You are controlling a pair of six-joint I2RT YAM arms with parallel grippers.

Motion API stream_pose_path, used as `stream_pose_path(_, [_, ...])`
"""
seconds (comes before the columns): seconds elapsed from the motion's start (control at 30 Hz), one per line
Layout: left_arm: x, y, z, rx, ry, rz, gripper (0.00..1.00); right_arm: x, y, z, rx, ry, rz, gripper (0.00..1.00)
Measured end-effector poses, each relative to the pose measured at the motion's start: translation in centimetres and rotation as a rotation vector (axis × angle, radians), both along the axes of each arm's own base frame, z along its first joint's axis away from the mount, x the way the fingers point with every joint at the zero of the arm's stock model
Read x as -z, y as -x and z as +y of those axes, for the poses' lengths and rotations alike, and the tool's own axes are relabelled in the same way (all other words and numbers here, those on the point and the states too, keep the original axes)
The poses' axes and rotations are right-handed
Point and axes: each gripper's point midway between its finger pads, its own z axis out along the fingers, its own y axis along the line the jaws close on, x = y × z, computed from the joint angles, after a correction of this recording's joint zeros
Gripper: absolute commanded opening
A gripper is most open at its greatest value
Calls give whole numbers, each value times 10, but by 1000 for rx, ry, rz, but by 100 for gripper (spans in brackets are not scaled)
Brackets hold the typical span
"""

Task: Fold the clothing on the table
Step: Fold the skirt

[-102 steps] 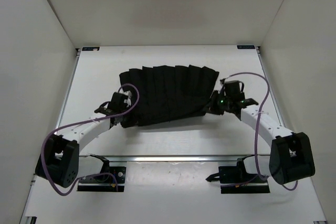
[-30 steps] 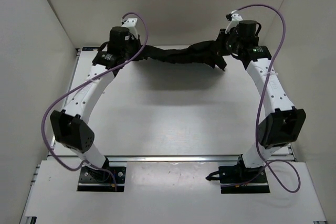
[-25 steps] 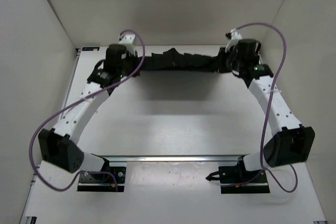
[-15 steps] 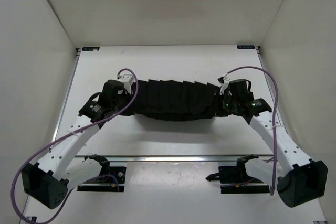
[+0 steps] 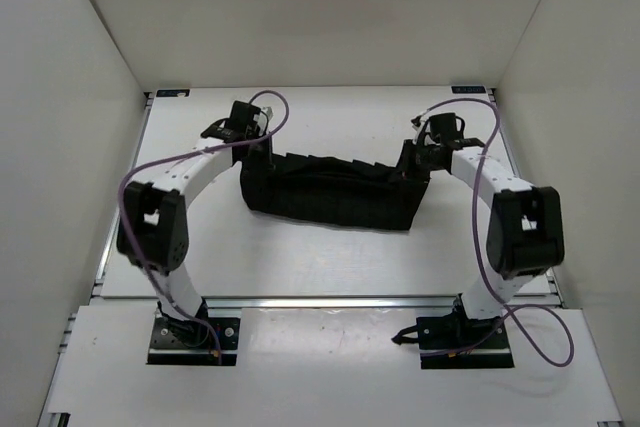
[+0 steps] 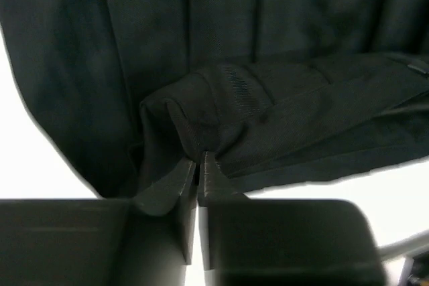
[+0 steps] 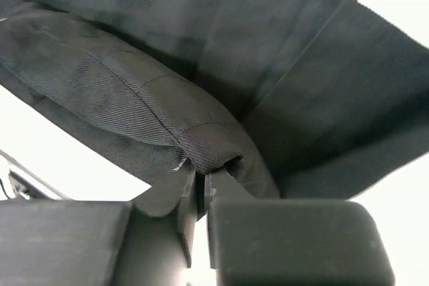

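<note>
The pleated black skirt (image 5: 330, 192) is seen doubled mid-frame on the white table (image 5: 300, 257). Its 2 upper corners are pinched by the left gripper (image 6: 199, 165) and right gripper (image 7: 201, 179). The fold could be dragged open by an uneven release.

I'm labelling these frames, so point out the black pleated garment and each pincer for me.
black pleated fabric garment (image 5: 330, 199): top view, middle of the folded cloth.
left pincer (image 6: 199, 160): left wrist view, between its fingertips.
right pincer (image 7: 200, 176): right wrist view, between its fingertips.
</note>
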Motion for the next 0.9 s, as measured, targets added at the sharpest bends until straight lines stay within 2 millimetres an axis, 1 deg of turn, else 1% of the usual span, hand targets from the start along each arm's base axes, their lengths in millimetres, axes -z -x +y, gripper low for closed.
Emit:
stream_pose_path(0.03, [10,-7,0,4,-12,17,47,7,-5,0,4,0,19,23])
stream_pose_path(0.07, [17,-12,1,3,-21,31,60,13,-10,-1,7,-2,34,42])
stream_pose_path(0.1, [22,-19,1,-1,-25,39,65,17,-16,-1,11,-5,42,52])
stream_pose_path(0.13, [24,-26,2,-5,-28,42,69,18,-21,-2,12,-8,41,57])
stream_pose_path(0.17, [22,-34,4,-10,-32,36,90,15,-28,-2,10,-11,31,67])
stream_pose_path(0.2, [17,-43,7,-9,-38,18,99,11,-33,-1,10,-16,15,78])
stream_pose_path(0.27, [2,-59,13,-27,-38,-30,99,-2,-41,0,0,-16,-28,82])
stream_pose_path(0.3, [-6,-64,15,-34,-36,-54,97,-8,-46,0,-3,-10,-59,77])
stream_pose_path(0.33, [-15,-67,18,-36,-36,-81,90,-15,-50,0,-4,-7,-88,65])
stream_pose_path(0.37, [-23,-68,22,-43,-35,-104,85,-20,-50,0,-7,-5,-110,58])
stream_pose_path(0.4, [-29,-67,24,-47,-31,-122,64,-24,-48,1,-14,-5,-131,43])
stream_pose_path(0.43, [-35,-64,25,-52,-20,-142,40,-27,-45,2,-16,-9,-148,33])
stream_pose_path(0.47, [-38,-58,25,-50,-7,-160,32,-30,-41,3,-14,-20,-161,30])
stream_pose_path(0.5, [-39,-50,23,-43,9,-171,17,-30,-35,5,-17,-29,-166,26])
stream_pose_path(0.53, [-39,-39,20,-32,28,-178,5,-28,-28,7,-21,-41,-164,22])
stream_pose_path(0.6, [-32,-19,7,-4,62,-181,0,-17,-17,12,-26,-52,-150,17])
stream_pose_path(0.63, [-25,-10,-2,15,81,-175,0,-8,-10,14,-29,-55,-132,14])
stream_pose_path(0.67, [-18,-2,-9,30,96,-162,0,0,-4,17,-33,-56,-110,14])
stream_pose_path(0.7, [-8,5,-17,44,111,-147,0,9,2,19,-36,-57,-85,16])
stream_pose_path(0.73, [3,13,-25,57,126,-123,0,18,8,20,-35,-58,-61,14])
stream_pose_path(0.77, [14,20,-29,63,136,-96,0,24,15,21,-38,-58,-41,14])
stream_pose_path(0.83, [36,31,-28,50,136,-50,0,35,24,21,-36,-56,-11,13])
stream_pose_path(0.9, [52,37,-19,21,119,-15,0,43,29,17,-21,-45,9,13])
